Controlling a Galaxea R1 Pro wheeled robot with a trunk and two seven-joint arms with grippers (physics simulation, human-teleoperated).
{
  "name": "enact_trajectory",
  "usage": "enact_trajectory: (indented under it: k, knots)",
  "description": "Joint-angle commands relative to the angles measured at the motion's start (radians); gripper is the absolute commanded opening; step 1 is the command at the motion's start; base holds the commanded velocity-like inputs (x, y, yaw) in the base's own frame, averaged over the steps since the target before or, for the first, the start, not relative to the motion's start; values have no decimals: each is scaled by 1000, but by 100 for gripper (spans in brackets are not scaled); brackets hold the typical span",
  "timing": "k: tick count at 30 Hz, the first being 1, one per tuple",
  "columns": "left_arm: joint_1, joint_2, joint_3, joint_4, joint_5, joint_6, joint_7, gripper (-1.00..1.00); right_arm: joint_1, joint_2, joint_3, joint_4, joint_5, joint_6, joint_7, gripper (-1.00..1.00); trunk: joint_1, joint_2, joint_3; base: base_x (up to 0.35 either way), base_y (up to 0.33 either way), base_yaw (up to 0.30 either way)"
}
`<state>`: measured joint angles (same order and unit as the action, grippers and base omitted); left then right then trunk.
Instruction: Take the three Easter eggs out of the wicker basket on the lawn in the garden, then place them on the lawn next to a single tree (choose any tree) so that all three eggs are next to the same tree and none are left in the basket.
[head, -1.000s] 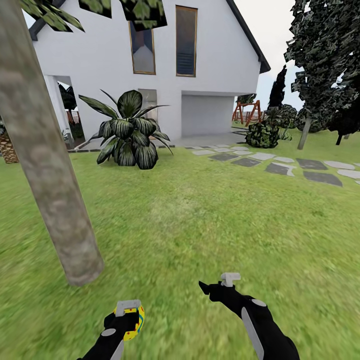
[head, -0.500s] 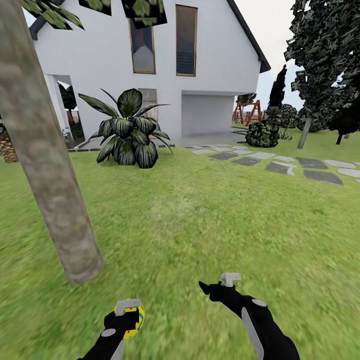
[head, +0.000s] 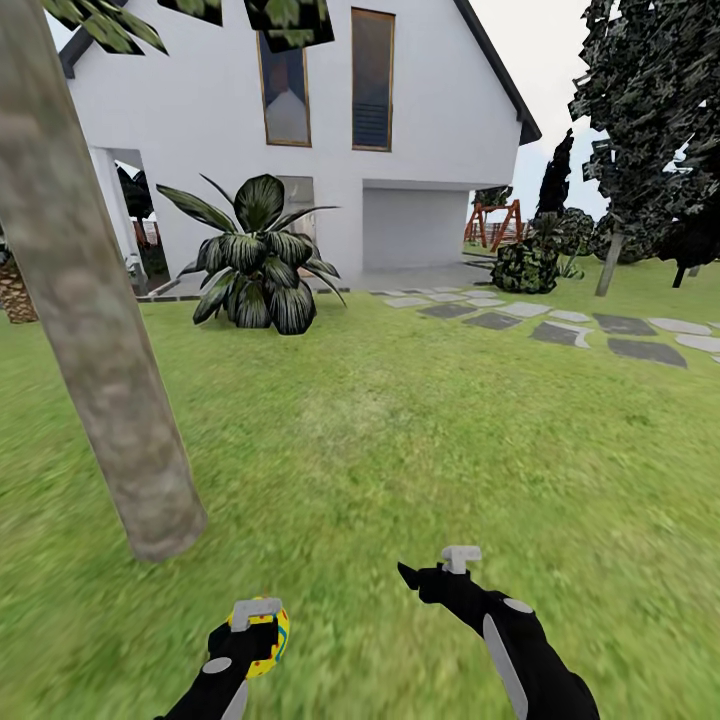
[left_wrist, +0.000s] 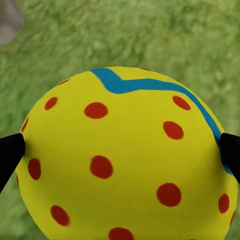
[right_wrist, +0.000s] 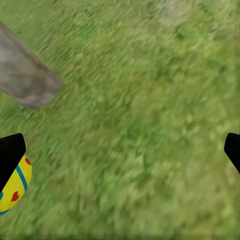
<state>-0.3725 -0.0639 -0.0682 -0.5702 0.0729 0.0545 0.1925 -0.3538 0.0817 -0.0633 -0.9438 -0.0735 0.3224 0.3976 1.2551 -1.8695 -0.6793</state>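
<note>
A: What is held at the lower left of the head view?

B: An Easter egg (head: 266, 640), yellow with red dots and a blue-green band, is clamped in the left gripper (head: 257, 625). In the left wrist view the same egg (left_wrist: 125, 160) is pressed between the two dark fingertips (left_wrist: 10, 155), one on each flank, with grass blurred behind it

A: And the right gripper?

B: The right gripper (head: 432, 566) is seen at the lower centre of the head view, raised above the lawn (head: 420, 440) and carrying nothing. In the right wrist view its fingertips (right_wrist: 11, 152) are set at the far edges of the frame, so the jaws are spread wide, and only grass lies between them

A: Where is the tree placed?

B: The tree (head: 95, 330), a thick mottled grey-brown trunk, is leaned across the left side of the head view, its foot planted in the grass above and left of the held egg, near it but apart. The trunk's base (right_wrist: 27, 80) is also caught in the upper left of the right wrist view, with a slice of the egg (right_wrist: 15, 192) at the lower left edge

A: What is shown beyond?

B: A white house (head: 330, 120) is set at the top, a broad-leaved dark plant (head: 255, 260) before it, and grey stepping stones (head: 560, 335) are laid at the right
</note>
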Motion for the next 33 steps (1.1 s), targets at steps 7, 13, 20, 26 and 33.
enact_trajectory:
  k: [7,13,20,26,33]
  knots:
    - [0,1,-7,-2,8,5,8,-100,-1,1,-3,-1,-7,9,6,100,27,-50,-23,0,0,0]
    - [0,1,-7,-2,8,5,8,-100,-1,1,-3,-1,-6,9,7,100,50,-92,-42,0,0,0]
    - [0,1,-7,-2,8,5,8,-100,-1,0,-4,-1,-6,9,29,100,77,-141,-64,0,0,0]
    - [0,1,-7,-2,8,5,8,-100,-1,0,-4,-1,-5,9,30,100,100,-183,-83,0,0,0]
    - [0,1,-7,-2,8,5,8,-100,-1,0,-3,-1,-5,9,30,100,127,-232,-105,0,0,0]
